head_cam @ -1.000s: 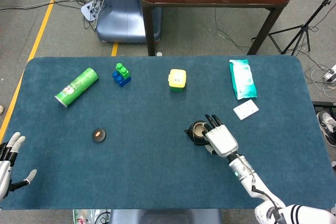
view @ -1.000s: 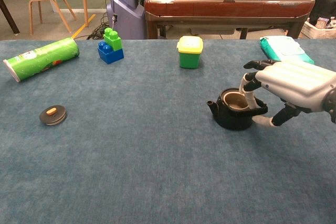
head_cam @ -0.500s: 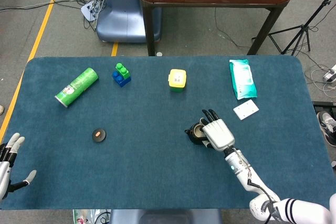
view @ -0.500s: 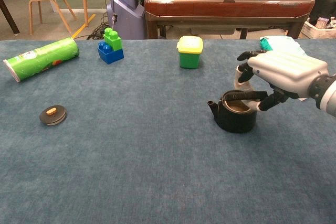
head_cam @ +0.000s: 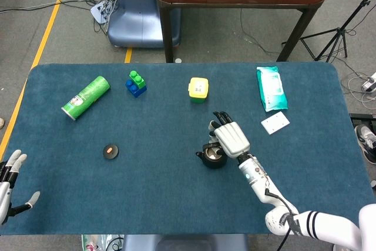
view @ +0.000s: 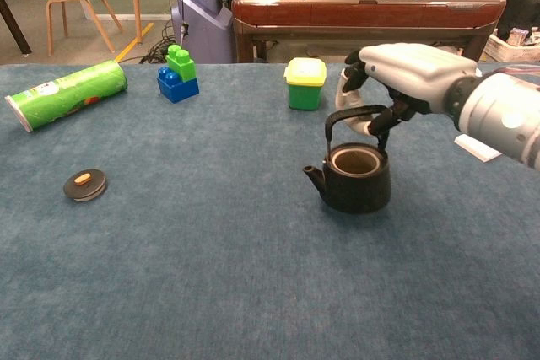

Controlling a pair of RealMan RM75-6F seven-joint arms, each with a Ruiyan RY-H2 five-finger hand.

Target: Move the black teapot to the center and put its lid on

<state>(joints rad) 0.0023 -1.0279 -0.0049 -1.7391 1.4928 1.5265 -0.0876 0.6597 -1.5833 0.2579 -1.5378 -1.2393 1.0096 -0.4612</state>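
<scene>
The black teapot (head_cam: pixel 211 157) (view: pixel 354 180) stands lidless near the middle of the blue table, spout to the left, its wire handle raised upright. My right hand (head_cam: pixel 230 138) (view: pixel 405 73) is above it and grips the top of that handle with curled fingers. I cannot tell whether the pot's base touches the cloth. The round black lid (head_cam: pixel 110 151) (view: pixel 85 184), with a tan knob, lies flat far to the left of the pot. My left hand (head_cam: pixel 9 183) hovers at the table's front left corner with its fingers spread and nothing in it.
A green can (head_cam: pixel 86 97) (view: pixel 64 93) lies on its side at the back left, with stacked toy blocks (head_cam: pixel 136 83) (view: pixel 177 73) beside it. A yellow-lidded cup (head_cam: pixel 198 89) (view: pixel 305 83) stands behind the pot. A wipes packet (head_cam: pixel 271 88) and a white card (head_cam: pixel 275 122) lie at the right.
My right hand has raised the handle upright and carried the teapot left, toward the table's middle. The lid and the left hand have stayed put.
</scene>
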